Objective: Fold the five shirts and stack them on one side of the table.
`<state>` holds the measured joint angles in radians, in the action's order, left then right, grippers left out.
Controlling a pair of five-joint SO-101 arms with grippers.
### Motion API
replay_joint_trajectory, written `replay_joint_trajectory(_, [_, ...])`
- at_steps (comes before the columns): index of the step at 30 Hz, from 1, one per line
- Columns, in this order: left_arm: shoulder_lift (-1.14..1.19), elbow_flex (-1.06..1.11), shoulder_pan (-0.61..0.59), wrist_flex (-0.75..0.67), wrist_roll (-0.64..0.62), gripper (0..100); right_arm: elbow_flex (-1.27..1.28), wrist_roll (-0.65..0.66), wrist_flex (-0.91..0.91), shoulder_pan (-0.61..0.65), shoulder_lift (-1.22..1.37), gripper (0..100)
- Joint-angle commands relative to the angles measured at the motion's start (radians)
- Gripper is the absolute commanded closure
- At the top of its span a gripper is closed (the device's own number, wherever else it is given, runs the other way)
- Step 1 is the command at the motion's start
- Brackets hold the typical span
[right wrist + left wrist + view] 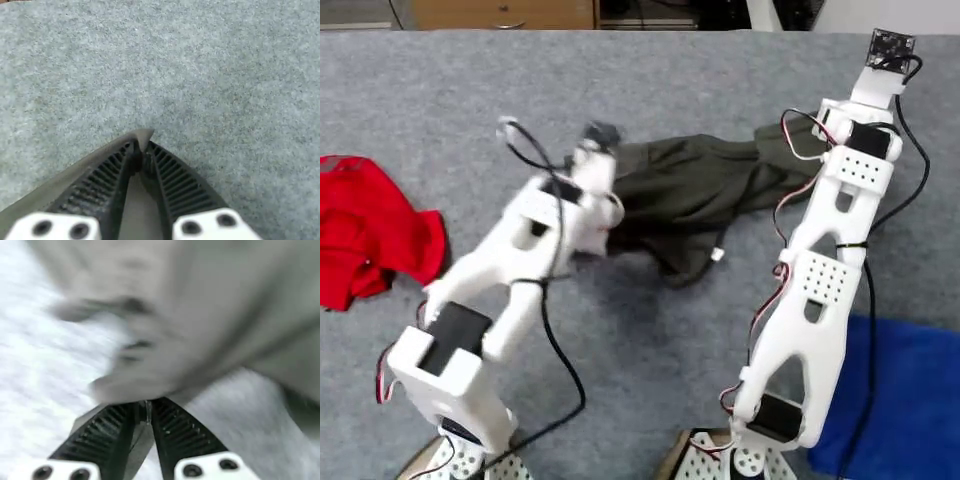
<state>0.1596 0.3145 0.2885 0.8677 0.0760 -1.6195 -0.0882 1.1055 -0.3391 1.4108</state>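
A dark olive shirt lies crumpled and stretched across the middle of the grey carpeted table. In the left wrist view my left gripper is shut on a blurred fold of this shirt. The left arm comes in from the near left to the shirt's left end. In the right wrist view my right gripper is shut on a thin edge of olive cloth just above the carpet. The right arm stands over the shirt's right end.
A crumpled red shirt lies at the table's left edge. A flat blue shirt lies at the near right corner beside the right arm's base. Bare carpet stretches along the far side and between the arms.
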Motion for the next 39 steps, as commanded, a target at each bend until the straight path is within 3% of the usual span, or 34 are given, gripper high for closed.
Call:
replay_joint_trajectory(1, [-0.008,-0.137,-0.11,0.003,0.008,98,-0.038,-0.008,-0.02,-0.024,-0.01,99.4])
replay_joint_trajectory(6, [-0.007,-0.241,-0.172,0.002,-0.057,98,-0.036,-0.008,-0.02,-0.022,-0.01,99.4])
replay_joint_trajectory(11, [-0.016,-0.262,-0.15,0.038,-0.129,98,-0.036,-0.008,-0.02,-0.021,-0.01,99.4])
replay_joint_trajectory(15, [-0.018,-0.298,-0.038,0.16,-0.098,98,-0.036,-0.008,-0.014,-0.018,-0.01,99.4])
replay_joint_trajectory(20, [-0.018,-0.276,0.169,0.267,0.072,98,-0.038,-0.008,-0.018,-0.036,-0.01,99.4])
replay_joint_trajectory(24, [-0.018,-0.27,0.269,0.336,0.069,98,-0.038,-0.014,-0.018,-0.048,-0.015,99.4])
replay_joint_trajectory(33, [-0.018,-0.278,0.371,0.287,0.064,88,-0.039,-0.014,-0.02,-0.053,-0.015,99.4])
replay_joint_trajectory(39, [-0.008,-0.267,0.45,0.287,0.064,88,-0.042,-0.012,-0.02,-0.056,-0.015,99.4])
